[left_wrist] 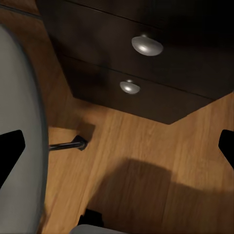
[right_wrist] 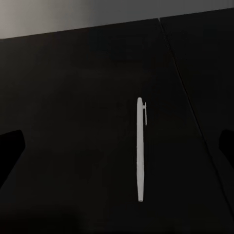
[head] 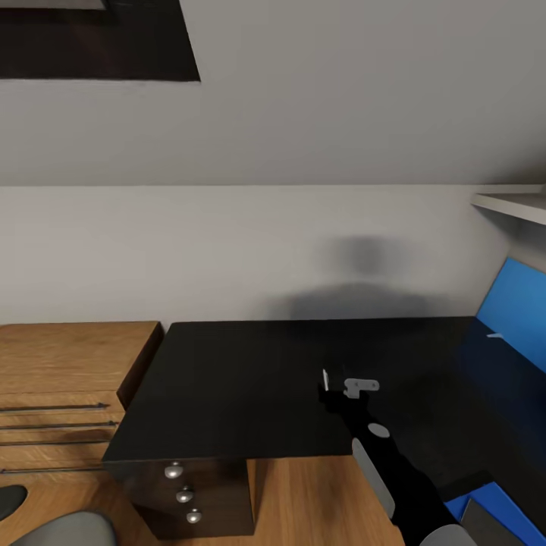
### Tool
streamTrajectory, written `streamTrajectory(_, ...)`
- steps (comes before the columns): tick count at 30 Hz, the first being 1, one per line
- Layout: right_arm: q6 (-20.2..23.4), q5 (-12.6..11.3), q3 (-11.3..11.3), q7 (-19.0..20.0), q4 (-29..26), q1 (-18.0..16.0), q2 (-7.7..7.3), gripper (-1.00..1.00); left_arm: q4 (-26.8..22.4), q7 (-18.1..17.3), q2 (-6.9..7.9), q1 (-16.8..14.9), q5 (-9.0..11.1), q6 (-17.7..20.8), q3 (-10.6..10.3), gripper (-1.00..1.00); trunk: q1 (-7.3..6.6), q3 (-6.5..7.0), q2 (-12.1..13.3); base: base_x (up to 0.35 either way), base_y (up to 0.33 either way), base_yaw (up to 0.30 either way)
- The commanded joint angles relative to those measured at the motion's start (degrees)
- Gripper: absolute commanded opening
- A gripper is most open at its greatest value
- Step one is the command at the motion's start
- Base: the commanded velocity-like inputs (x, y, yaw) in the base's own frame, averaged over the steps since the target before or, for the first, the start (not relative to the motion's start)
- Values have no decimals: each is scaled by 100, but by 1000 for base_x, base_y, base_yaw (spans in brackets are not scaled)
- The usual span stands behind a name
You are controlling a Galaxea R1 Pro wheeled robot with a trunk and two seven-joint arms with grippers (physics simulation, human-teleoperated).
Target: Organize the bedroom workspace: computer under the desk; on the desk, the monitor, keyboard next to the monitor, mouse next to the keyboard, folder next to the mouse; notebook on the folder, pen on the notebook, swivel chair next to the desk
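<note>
Black glossy desk (head: 250,379) with a white pen (right_wrist: 140,148) lying flat on it
The right claw (head: 343,385) hangs open above the pen; the left claw (left_wrist: 117,146), open too, faces the drawers (left_wrist: 146,63) beside the swivel chair (left_wrist: 19,136)

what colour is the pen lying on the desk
White, or very pale grey. The pen shows best in the right wrist view, against the black desk.

The tabletop (head: 250,379) is smooth glossy black. Its drawers (left_wrist: 161,83) are dark, with shiny round metal knobs (left_wrist: 146,45). The floor (left_wrist: 146,161) and the low cabinet (head: 68,364) look like warm wood. The pen (right_wrist: 141,148) looks like smooth white plastic.
</note>
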Motion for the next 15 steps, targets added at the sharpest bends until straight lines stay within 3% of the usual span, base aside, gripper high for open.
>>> streamTrajectory(1,26,-36,18,-43,46,-6,-3,100,-10,-45,-7,0,31,14,25,100,2,-7,-6,42,0,0)
streamTrajectory(9,47,-36,14,-50,325,-24,8,100,-10,-53,-7,0,39,-15,28,100,2,-7,-6,125,0,0)
streamTrajectory(15,456,-55,8,-43,684,-161,21,100,-10,-54,-10,0,38,-28,28,100,2,-7,-6,17,0,0)
